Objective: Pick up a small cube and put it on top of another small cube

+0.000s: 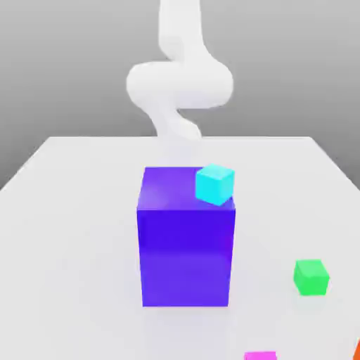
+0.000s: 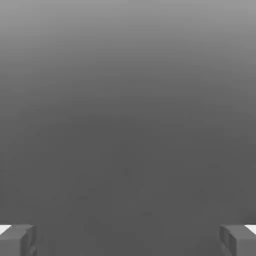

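End effector (image 2: 128, 240) spread wide, holding nothing. Pink cube (image 1: 260, 356) sits at the bench (image 1: 70, 211) near edge, at about 5 o'clock from the blue block (image 1: 185, 246); green cube (image 1: 311, 277) at 3 o'clock, apart. Cyan cube (image 1: 214, 184) rests atop the block.

The tall blue block (image 1: 185, 242) stands mid-frame on the table (image 1: 70, 232), with the cyan cube (image 1: 214, 184) at its top right corner. Bare tabletop lies wide on the frame's left. At lower right the green cube (image 1: 311, 276) sits well apart from the block, open above; the pink cube (image 1: 260, 356) lies at the bottom edge.
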`<state>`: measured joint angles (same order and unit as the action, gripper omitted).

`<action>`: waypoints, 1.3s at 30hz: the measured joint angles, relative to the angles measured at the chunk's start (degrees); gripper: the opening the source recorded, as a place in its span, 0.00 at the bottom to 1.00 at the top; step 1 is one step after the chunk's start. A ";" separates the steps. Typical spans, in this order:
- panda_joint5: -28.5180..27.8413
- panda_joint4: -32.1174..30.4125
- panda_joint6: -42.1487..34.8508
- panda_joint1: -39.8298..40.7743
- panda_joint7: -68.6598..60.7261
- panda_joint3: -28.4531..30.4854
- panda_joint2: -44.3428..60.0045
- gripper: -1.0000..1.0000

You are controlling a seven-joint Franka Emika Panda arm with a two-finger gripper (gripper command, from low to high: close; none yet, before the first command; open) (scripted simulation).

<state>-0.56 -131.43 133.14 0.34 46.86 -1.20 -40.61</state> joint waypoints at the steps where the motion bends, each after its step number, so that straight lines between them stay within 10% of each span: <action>1: -0.26 0.15 0.59 0.14 0.45 -0.52 2.25 0.50; 34: -8.81 5.82 22.12 -4.62 14.05 -6.64 70.69 0.50; 35: -9.16 6.16 23.24 -4.94 14.31 -6.24 72.19 0.00; 39: -9.16 6.16 23.27 -4.94 14.31 -6.25 72.19 0.00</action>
<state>-9.71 -125.27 156.41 -4.60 61.17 -7.45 31.58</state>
